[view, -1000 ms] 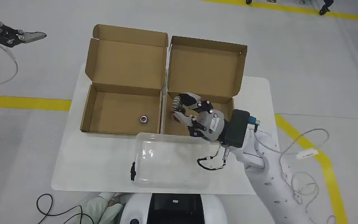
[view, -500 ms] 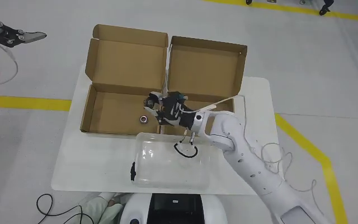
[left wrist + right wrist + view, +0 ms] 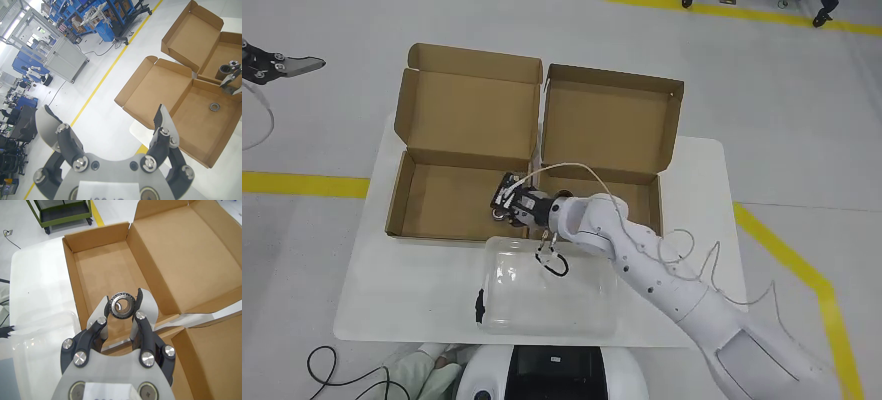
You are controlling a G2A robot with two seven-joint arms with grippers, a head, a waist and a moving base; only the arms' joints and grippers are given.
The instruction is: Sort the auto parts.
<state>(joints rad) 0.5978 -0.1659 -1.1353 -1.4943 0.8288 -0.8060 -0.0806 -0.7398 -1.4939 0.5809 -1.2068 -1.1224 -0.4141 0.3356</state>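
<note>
Sorting underway: bearing (image 3: 112,308) is gripped by right tool (image 3: 122,302) above left box (image 3: 105,272); release is needed next. Left tool (image 3: 103,113) is spread, empty.

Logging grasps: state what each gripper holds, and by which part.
The right gripper pinches a bearing across its outer rim, a finger on each side. The left gripper is open, holding nothing.

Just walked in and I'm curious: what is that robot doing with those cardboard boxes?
The robot is sorting auto parts. Its right gripper is shut on a bearing and holds it over the left cardboard box, where a second bearing already lies on the bottom. The left gripper is open with nothing in it, off to the side above the floor.
</note>
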